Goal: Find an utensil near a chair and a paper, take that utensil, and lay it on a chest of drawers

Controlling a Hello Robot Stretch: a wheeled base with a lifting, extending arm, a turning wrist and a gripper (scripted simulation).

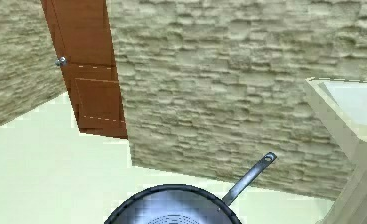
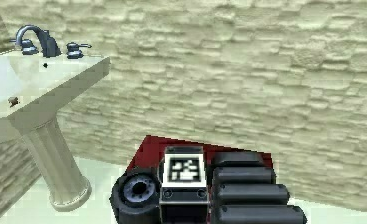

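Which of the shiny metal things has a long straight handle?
The pan at the forward view's bottom edge. The door knob is a small ball; the tap is a curved spout.

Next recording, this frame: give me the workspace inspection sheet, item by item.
Surface: pale floor.
Job's things: dark pan with a long handle at the forward view's bottom edge, possibly the utensil; cannot tell for sure.
Clutter: dark red thing low by the wall, behind the arm.
Grippers: gripper low in the arm side view, left of the white marker square; its far end is unclear, so cannot tell whether it holds anything.
Cables: nothing seen.
Surroundings: stone wall, wooden door, pedestal sink with a tap.
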